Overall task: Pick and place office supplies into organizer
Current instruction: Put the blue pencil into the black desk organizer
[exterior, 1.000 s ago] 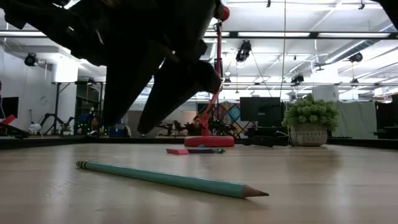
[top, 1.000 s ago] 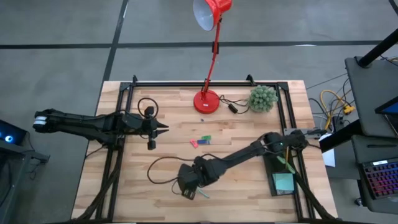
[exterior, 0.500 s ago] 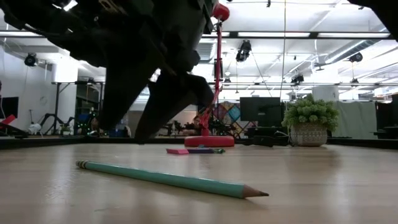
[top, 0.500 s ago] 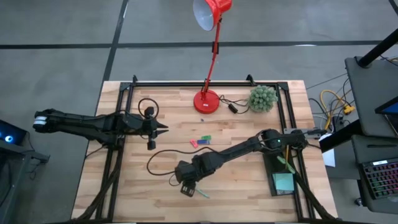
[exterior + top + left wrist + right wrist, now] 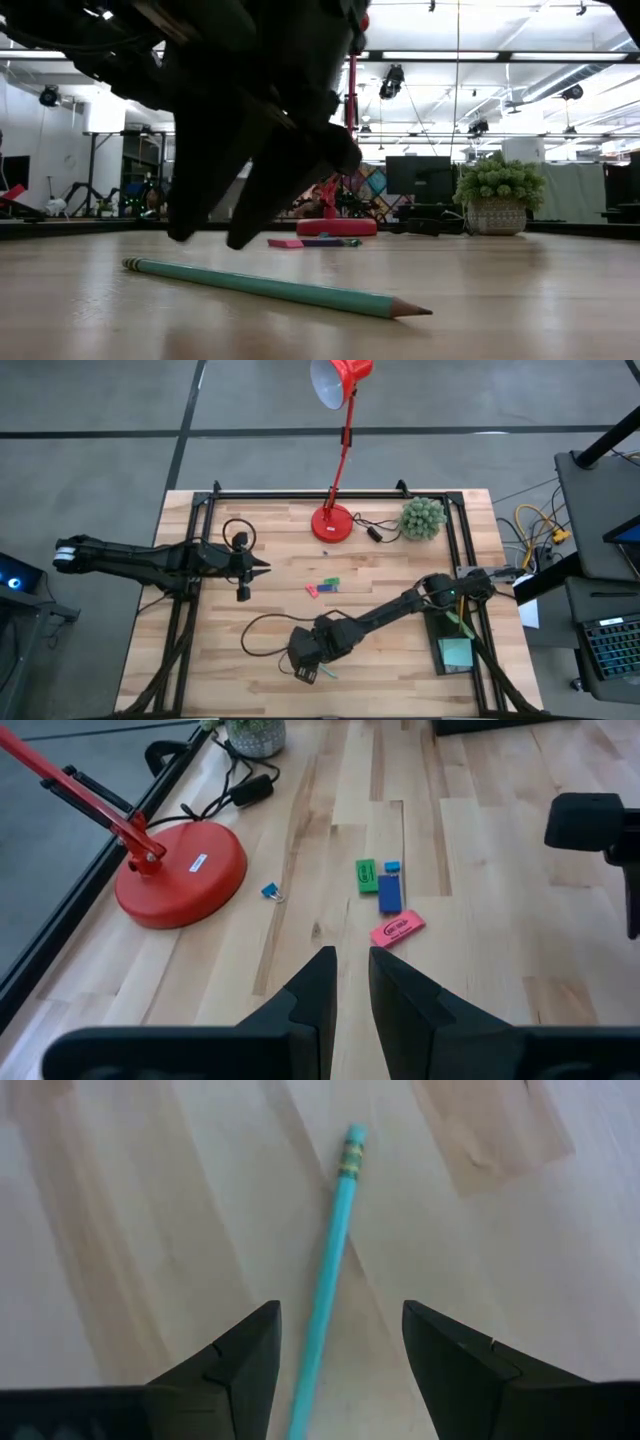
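Note:
A teal pencil point(image 5: 330, 1280) lies flat on the wood near the table's near edge point(image 5: 326, 674) point(image 5: 270, 288). My right gripper point(image 5: 340, 1350) point(image 5: 305, 668) hangs just above it, open, pointing down, with one finger on each side of the pencil and touching nothing. The dark organizer point(image 5: 436, 628) sits at the table's right edge with a light-teal sticky pad point(image 5: 457, 652) and something green in it. A pink eraser point(image 5: 397, 930), a green piece point(image 5: 366, 875) and a blue piece point(image 5: 389, 895) lie mid-table. My left gripper point(image 5: 262, 568) waits at the left, slightly open.
A red desk lamp's base point(image 5: 332, 522) and a green ball plant point(image 5: 422, 518) stand near the far edge, with a cable between them. A small blue clip point(image 5: 270, 892) lies by the lamp base. Black frame rails point(image 5: 195, 540) run along the table's sides. A black cable point(image 5: 262, 622) loops beside my right arm.
My right gripper has come down closer to the table over the pencil, staying open. The pencil has not moved.

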Controlling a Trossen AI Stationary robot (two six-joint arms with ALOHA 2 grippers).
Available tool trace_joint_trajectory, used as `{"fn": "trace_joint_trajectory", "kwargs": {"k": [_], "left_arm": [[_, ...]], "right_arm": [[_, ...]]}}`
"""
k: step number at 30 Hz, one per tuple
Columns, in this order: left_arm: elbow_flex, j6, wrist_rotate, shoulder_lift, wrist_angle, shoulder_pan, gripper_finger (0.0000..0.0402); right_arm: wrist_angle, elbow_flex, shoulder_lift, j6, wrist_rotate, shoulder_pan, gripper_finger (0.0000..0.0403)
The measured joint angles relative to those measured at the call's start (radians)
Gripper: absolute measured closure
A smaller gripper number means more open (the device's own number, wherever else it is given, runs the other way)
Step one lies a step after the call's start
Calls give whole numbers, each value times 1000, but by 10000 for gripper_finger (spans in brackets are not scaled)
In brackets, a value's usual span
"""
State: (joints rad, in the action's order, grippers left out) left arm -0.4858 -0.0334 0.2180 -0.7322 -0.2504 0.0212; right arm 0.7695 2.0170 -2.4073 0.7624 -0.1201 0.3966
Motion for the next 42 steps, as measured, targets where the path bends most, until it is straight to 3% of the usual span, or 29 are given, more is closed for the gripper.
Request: {"fn": "trace_joint_trajectory", "kwargs": {"k": [12,17,31,42], "left_arm": [[1,0,0,0,3,0,354],[2,0,0,0,2,0,354],[2,0,0,0,3,0,354],[2,1,0,0,6,0,354]], "right_arm": [[-55,-72,3,38,-15,22,204],[-72,-116,10,38,37,21,204],[-2,-86,4,-37,101,27,204],[84,-91,6,-47,88,64,204]]}}
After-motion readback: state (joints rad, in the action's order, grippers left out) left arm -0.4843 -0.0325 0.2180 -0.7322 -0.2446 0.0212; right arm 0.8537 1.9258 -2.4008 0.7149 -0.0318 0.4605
